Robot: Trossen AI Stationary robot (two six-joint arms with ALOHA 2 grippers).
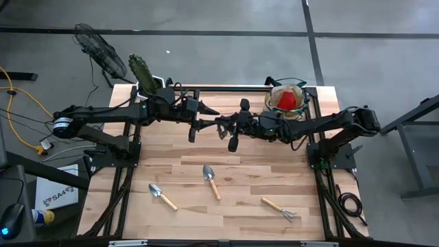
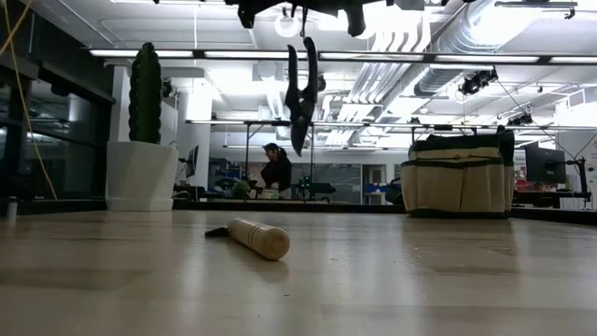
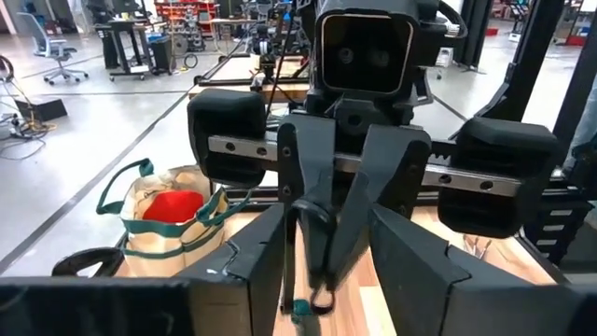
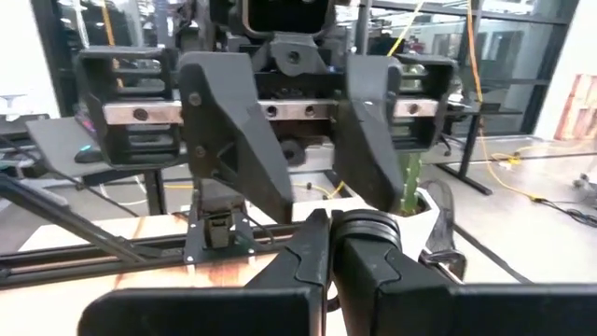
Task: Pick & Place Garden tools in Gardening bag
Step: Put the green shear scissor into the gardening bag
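A dark pruner (image 2: 300,93) hangs high above the middle of the table, between my two grippers, which face each other. My right gripper (image 1: 226,128) is shut on it. My left gripper (image 1: 209,125) is open, with one finger on either side of the right gripper's fingertips (image 4: 280,187). The tan gardening bag (image 1: 287,100) stands at the far right with a red glove-like piece (image 3: 173,205) inside. Two trowels (image 1: 162,196) (image 1: 211,180) and a rake (image 1: 280,208) lie flat on the near half of the table. My right gripper pinches the pruner between its two fingers (image 4: 312,257), at the pruner's upper end (image 2: 300,33). The fingers come in about level from the table's right. The pruner hangs straight down below them, clear of the table; one curved part (image 4: 438,233) shows beside the fingers.
A potted cactus (image 1: 140,68) in a white pot (image 2: 140,173) stands at the far left corner. A trowel's wooden handle (image 2: 256,238) lies in the foreground of the low view. A person (image 2: 275,173) is in the room beyond the table.
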